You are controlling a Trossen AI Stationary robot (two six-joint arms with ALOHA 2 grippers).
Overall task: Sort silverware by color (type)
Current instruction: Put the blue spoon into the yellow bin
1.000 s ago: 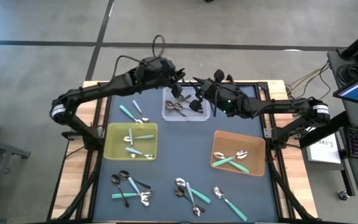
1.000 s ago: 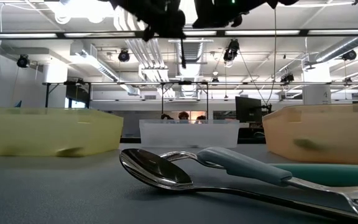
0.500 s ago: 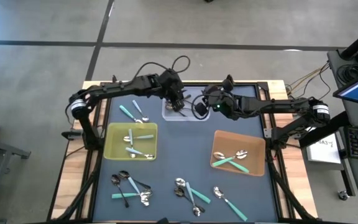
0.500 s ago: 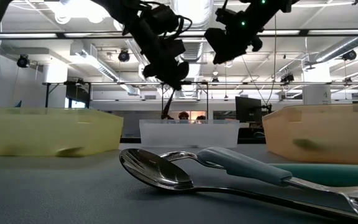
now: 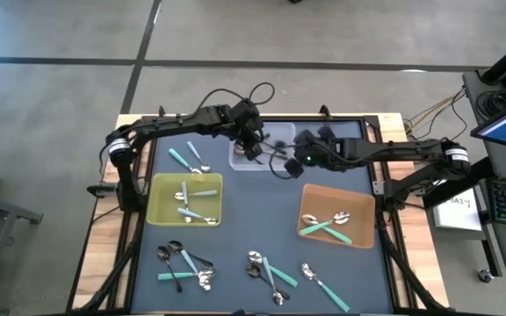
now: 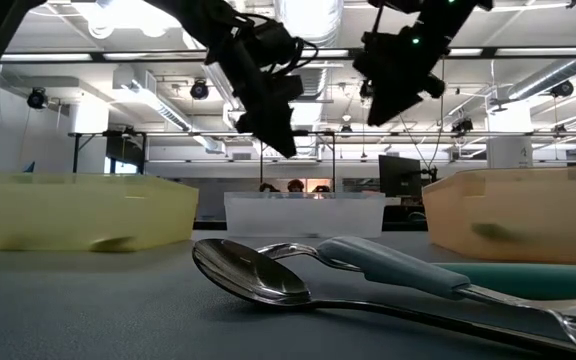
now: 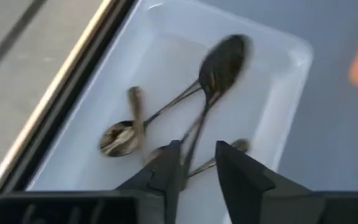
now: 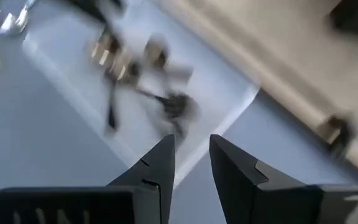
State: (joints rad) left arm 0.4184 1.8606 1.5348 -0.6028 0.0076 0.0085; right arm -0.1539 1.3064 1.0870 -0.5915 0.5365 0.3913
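Both dark arms are stretched inward over the far middle of the surface. The left tool (image 7: 197, 171) is held above the clear shallow tray (image 7: 291, 68), fingers slightly parted with nothing gripped. The right tool (image 8: 188, 163) hangs by that tray's edge, likewise slightly parted and empty. The dark metal spoons (image 7: 213, 68) lie crossed in the tray, long axes slanted.

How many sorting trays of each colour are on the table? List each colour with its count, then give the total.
clear tray: 1
yellow tray: 1
orange-brown tray: 1
Total: 3
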